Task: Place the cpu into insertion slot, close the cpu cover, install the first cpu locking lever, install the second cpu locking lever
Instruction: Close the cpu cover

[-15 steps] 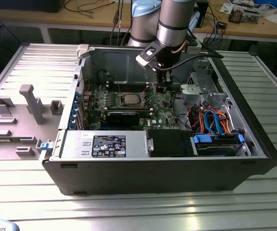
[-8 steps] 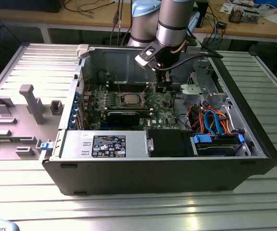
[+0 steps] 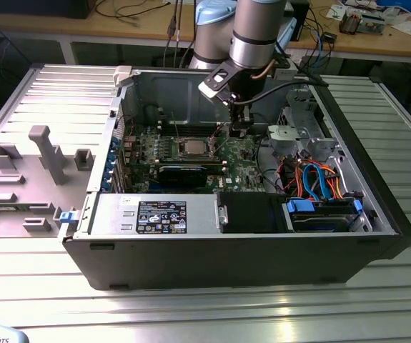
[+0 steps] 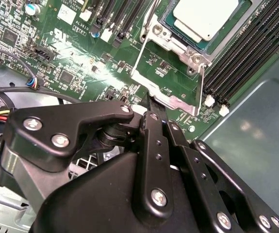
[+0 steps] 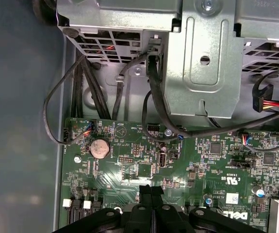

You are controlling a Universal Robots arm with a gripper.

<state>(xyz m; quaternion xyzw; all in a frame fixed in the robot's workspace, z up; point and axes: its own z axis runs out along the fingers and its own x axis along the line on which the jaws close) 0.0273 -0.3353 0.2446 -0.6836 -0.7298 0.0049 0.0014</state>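
A white and black printed label sits on the grey power supply box, lower in the exterior view than the claw; its lines are too small to read. In the first wrist view, white lettering and a small white sticker stand on the green board, near the claw. In the second wrist view the same white sticker lies on the board well apart from the claw, its print unreadable.

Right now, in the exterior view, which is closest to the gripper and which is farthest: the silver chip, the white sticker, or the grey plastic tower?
1. The silver chip, on the green board beside the gripper.
2. The white sticker, on the metal box at the front.
3. The grey plastic tower, outside the case, far to the exterior view's left.
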